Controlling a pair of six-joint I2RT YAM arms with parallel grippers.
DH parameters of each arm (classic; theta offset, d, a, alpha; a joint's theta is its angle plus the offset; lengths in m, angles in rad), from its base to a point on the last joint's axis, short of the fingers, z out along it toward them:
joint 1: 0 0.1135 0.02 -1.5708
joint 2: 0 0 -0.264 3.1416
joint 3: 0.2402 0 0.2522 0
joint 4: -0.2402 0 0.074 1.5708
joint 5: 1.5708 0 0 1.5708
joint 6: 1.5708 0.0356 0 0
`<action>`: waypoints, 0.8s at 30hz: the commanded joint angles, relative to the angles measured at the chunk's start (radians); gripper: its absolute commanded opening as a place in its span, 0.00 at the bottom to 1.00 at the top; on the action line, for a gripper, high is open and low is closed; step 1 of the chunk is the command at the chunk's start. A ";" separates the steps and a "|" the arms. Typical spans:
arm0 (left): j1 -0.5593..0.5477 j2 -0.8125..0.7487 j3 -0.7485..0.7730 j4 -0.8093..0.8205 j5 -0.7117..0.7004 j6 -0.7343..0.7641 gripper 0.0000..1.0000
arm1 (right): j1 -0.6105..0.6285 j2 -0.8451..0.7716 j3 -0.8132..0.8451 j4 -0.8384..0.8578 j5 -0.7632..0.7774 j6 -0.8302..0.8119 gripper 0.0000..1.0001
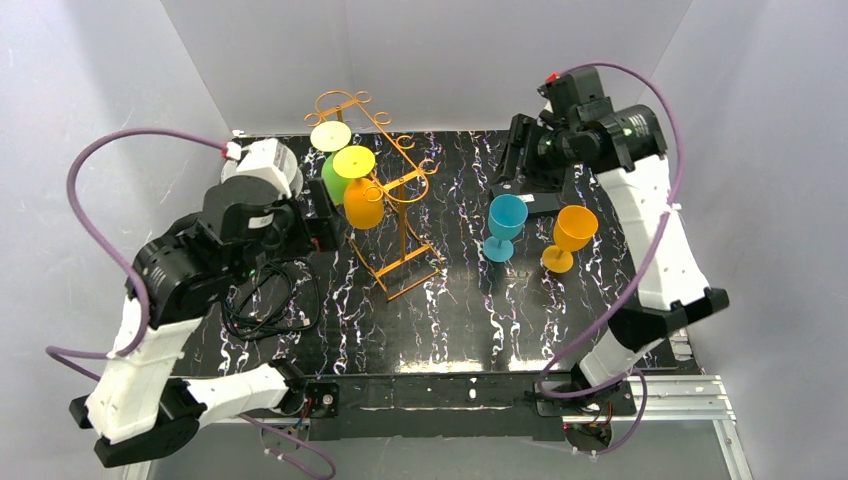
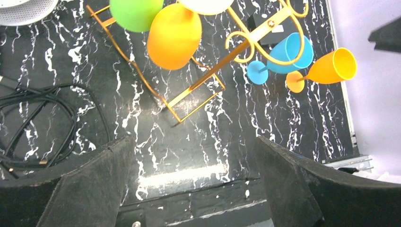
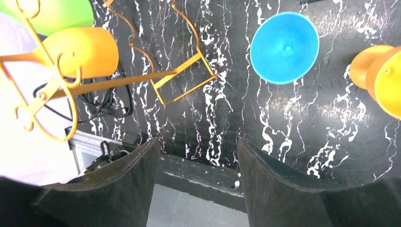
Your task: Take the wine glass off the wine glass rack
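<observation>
Between the fingers of the left gripper (image 2: 193, 140), nothing but black marbled table (image 2: 198, 156). Spread wide, clamped on nothing. Faced the wine glass rack (image 2: 262, 29) from its left side, near the hung bowls yet clear of them.

Likewise with the right gripper (image 3: 197, 140): parted, empty, held above the table to the right of the rack.

Counted on the one rack two hung bowls side by side, an orange wine glass (image 2: 174, 35) and a green glass (image 2: 136, 13). Hung upside down, mouths toward the table, feet up on the rails, long axis near upright. Saw also a white rounded part (image 2: 205, 4) at the top edge of the left wrist view. Could not tell whether bowl or foot.

Counted two more off the rack on its right, a blue glass (image 1: 505, 225) and a standing orange glass (image 1: 573, 233), upright on the table, mouths up, just beside each other.

Noted one coil of black cable (image 1: 265, 300) by the left arm.
</observation>
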 commanded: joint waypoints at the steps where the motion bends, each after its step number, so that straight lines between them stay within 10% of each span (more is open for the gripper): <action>1: 0.003 0.091 0.035 0.093 -0.029 0.003 0.98 | -0.011 -0.134 -0.070 0.025 -0.052 0.059 0.68; 24: 0.459 0.050 -0.345 0.580 0.363 -0.589 0.83 | -0.024 -0.436 -0.350 0.047 -0.076 0.128 0.68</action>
